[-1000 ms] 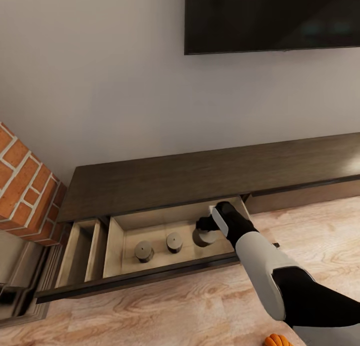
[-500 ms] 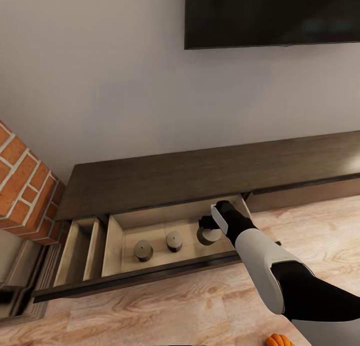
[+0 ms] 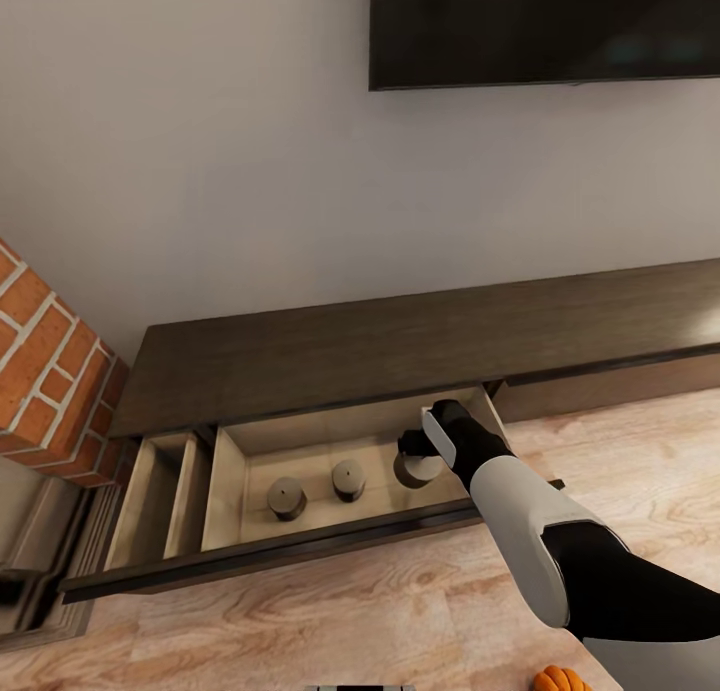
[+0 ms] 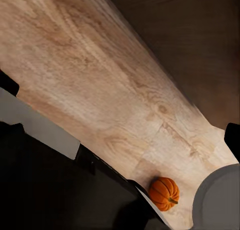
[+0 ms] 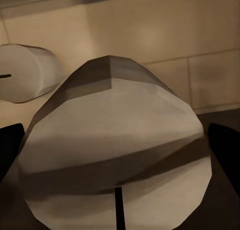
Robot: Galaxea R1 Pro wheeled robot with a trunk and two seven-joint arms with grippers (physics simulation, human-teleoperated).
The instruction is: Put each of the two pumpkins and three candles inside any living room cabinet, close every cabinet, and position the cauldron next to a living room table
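Head view: the cabinet (image 3: 400, 346) stands against the wall with its drawer (image 3: 226, 476) pulled open; two candles (image 3: 287, 497) (image 3: 349, 480) stand inside, and the right gripper (image 3: 418, 445) reaches over a third candle (image 3: 417, 469) to their right, grip unclear; a pumpkin (image 3: 558, 679) lies on the near floor.

Left wrist view: that pumpkin (image 4: 163, 193) sits on the wood floor (image 4: 100, 90).

Right wrist view: the third candle (image 5: 117, 155) sits between the parted fingertips, contact unclear; another candle (image 5: 25, 72) stands just beyond.

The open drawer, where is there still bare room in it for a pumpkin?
In the drawer, the free patches are the left end, between the left wall and the nearest candle, and the strip behind the candles toward the back wall. The narrow compartment further left is bare too. The right end is crowded: the right gripper is over the third candle.
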